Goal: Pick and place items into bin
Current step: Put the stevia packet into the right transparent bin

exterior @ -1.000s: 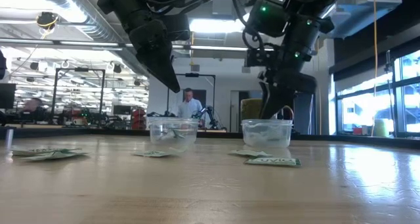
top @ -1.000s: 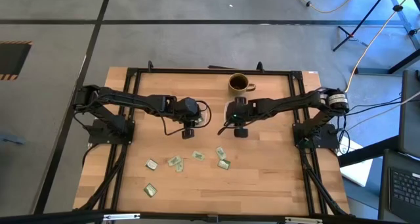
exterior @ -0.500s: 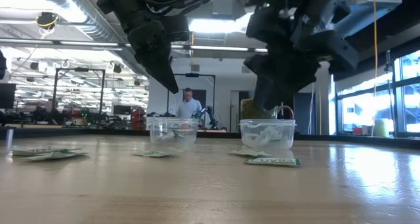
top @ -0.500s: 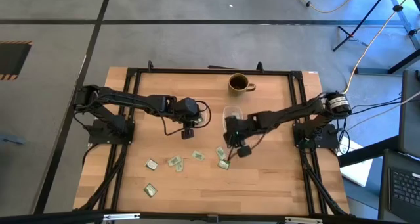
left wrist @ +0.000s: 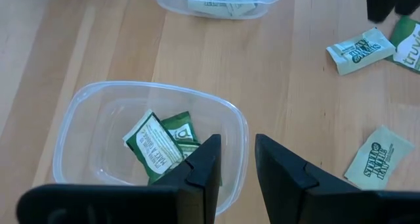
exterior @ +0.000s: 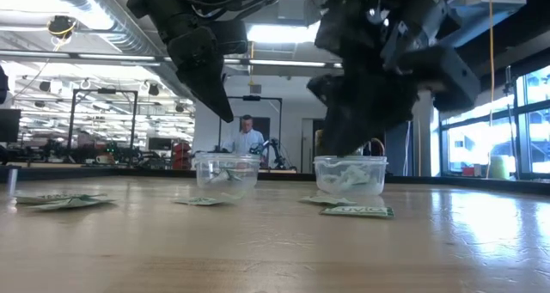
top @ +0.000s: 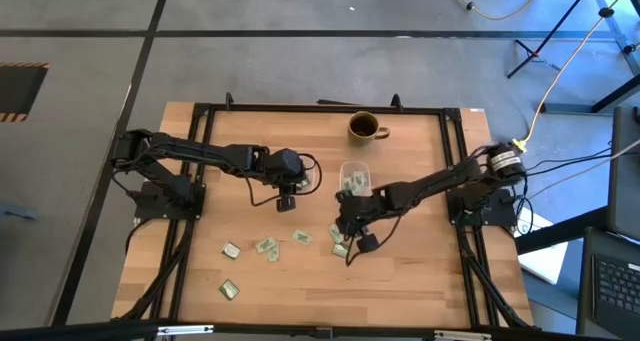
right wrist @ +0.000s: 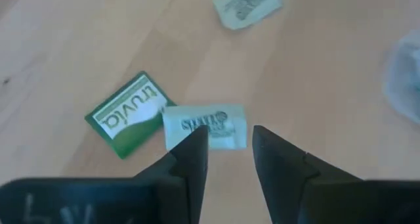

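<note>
Packets of sweetener, pale green and white, lie scattered on the near half of the wooden table. Farthest left in the high view are one packet and another nearer the table's front edge; next come a pair lying together and a single one.

Above those, the left gripper hangs just where it was a second ago, over the left clear tub. Its fingers stand a little apart with nothing between them, and the wrist view shows green packets already in that tub.

Right of it stands the right clear tub, with packets inside, and behind it, near the table's far edge, the brown mug.

The right gripper has moved. A second ago it was up over the right tub; half a second ago it was partway toward the front; now it is low over the two packets at the right end of the scatter. Its fingers are parted and empty, poised just above a white packet that overlaps the edge of a green "truvia" packet; I cannot tell whether they touch it. A further packet lies well beyond.

A person stands in the room behind.
</note>
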Tool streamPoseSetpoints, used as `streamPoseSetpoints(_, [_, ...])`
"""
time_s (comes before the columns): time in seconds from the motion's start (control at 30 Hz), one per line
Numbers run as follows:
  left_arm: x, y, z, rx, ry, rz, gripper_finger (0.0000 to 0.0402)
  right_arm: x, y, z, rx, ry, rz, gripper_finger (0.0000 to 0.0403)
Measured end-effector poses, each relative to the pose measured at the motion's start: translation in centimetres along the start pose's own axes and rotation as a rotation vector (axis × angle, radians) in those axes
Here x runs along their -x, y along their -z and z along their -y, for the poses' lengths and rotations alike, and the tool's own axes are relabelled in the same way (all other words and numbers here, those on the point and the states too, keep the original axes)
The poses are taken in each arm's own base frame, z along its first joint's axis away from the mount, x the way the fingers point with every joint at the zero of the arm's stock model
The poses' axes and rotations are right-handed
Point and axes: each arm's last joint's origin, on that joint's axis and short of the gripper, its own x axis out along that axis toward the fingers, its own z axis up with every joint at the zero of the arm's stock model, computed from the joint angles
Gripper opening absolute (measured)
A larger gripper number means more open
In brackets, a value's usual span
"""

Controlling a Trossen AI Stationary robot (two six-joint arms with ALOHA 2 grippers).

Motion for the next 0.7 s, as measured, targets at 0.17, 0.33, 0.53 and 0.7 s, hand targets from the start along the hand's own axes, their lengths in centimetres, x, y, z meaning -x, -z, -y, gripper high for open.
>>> streamPoseSetpoints(0.17, [0.0,0.0,0.0,0.0,0.0,-0.001,0.0088,-1.6,0.4,-0.2,0.002,-0.014,-0.016,0.0108])
streamPoseSetpoints(0.33, [0.0,0.0,0.0,-0.001,-0.001,0.0,0.0088,-2.5,0.8,-0.2,-0.003,-0.016,-0.03,0.0104])
streamPoseSetpoints(0.53, [0.0,0.0,0.0,-0.001,-0.002,0.001,0.0088,-4.1,1.4,-0.4,-0.009,-0.026,-0.054,0.0104])
streamPoseSetpoints(0.7, [0.0,0.0,0.0,-0.001,-0.002,0.001,0.0088,-4.6,1.6,-0.4,-0.031,-0.029,-0.064,0.0103])
